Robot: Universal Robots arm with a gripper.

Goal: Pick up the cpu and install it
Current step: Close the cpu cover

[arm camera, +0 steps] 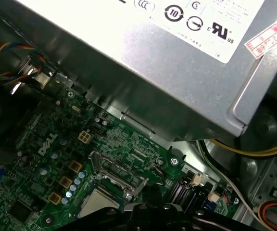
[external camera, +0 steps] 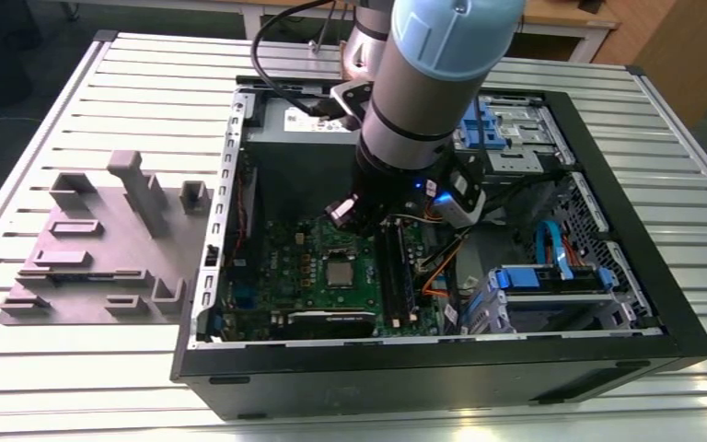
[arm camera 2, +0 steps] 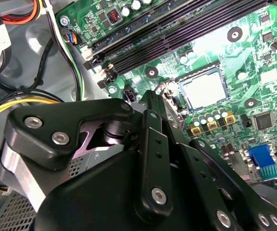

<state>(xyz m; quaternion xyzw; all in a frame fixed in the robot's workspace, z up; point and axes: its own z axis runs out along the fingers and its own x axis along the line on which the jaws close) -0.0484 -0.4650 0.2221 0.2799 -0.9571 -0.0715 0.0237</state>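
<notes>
While the arm reaches down into the open computer case (external camera: 648,322), the claw (arm camera 2: 169,103) hangs low over the green motherboard (external camera: 305,267), with the cpu (arm camera 2: 203,89) just beyond its tips. The cpu lies flat in the socket frame (arm camera 2: 196,77), silvery top up, apart from the claw; in the first wrist view it shows as a pale square (arm camera: 97,204) close under the dark claw body (arm camera: 153,211). The two black fingers (arm camera 2: 153,113) stand close together with nothing between them, so the claw looks clenched and empty.

Case contents: motherboard on the floor of the case; long black memory slots (arm camera 2: 177,33) beside the socket, on the far side from the claw body in the second wrist view. A grey power supply box (arm camera: 177,62) sits against the case wall, across the claw from the socket. Yellow wires (arm camera: 258,151) run out from under that box. Blue drive brackets (external camera: 550,276) fill the bay on the exterior view's right, with orange and blue cables (external camera: 452,267) trailing toward the board.

Case rests on a slatted metal surface (external camera: 84,110). A grey parts holder (external camera: 96,239) with upright pegs sits on the surface outside the case, on the exterior view's left, well apart from the claw.
</notes>
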